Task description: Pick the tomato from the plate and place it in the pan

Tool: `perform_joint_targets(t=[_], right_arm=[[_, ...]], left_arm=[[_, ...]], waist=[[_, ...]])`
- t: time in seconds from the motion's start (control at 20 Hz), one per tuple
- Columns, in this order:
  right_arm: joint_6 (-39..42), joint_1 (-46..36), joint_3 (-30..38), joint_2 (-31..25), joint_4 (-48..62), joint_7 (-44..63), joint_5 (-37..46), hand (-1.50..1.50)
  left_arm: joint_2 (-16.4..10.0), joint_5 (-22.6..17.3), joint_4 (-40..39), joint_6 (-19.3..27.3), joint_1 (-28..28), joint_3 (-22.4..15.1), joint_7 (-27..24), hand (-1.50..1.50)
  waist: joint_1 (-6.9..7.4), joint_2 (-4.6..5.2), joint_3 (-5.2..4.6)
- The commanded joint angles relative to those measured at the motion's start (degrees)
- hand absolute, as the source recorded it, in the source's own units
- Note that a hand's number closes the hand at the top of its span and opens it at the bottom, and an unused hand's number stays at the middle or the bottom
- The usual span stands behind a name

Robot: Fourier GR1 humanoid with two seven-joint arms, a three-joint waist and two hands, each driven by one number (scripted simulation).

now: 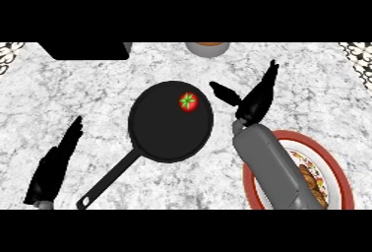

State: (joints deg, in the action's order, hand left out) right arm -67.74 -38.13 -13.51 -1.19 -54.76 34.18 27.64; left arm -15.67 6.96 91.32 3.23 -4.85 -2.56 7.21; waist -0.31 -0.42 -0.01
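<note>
Red tomato sits inside your black pan, toward the pan's one o'clock edge. Your right hand hangs just beside the pan at its three o'clock, fingers straight and spread, holding nothing. The red-rimmed plate lies at five o'clock, under that forearm. Your left hand rests open at eight o'clock.

tomato in pan, plate right

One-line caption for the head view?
Tomato lies in the black pan; open right hand beside it, red-rimmed plate at lower right.
</note>
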Motion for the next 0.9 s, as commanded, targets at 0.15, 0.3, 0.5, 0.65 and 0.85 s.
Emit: perform_joint_targets(t=[0.15,0.3,0.5,0.65,0.85], right_arm=[[-0.7,21.7,-3.8,-4.9,-22.1,1.8,6.1,-1.50],[3.2,32.5,-5.9,-10.8,-34.4,0.9,5.1,-1.50],[4.3,45.3,-7.5,-14.3,-49.3,1.5,5.4,-1.50],[5.7,52.5,-5.5,-19.1,-57.4,1.3,4.3,-1.50],[5.5,57.1,-5.2,-21.4,-59.8,-5.2,-2.7,-1.50]], left_arm=[[0.9,0.9,2.0,1.0,-1.4,0.3,1.3,0.00],[-0.8,-1.0,-0.5,-0.9,-0.5,2.7,0.0,0.00],[-1.2,-1.5,0.2,-1.5,0.1,3.9,1.0,0.00],[0.7,0.5,5.8,-0.7,-3.4,0.7,2.7,0.00],[0.5,-0.7,-1.0,-2.9,-1.2,3.3,-3.1,0.00]], waist=[[-1.38,-0.22,-0.03],[-2.43,-0.33,-0.06],[-1.35,-0.03,-0.03],[-0.56,0.09,0.02],[-0.05,0.32,0.03]])
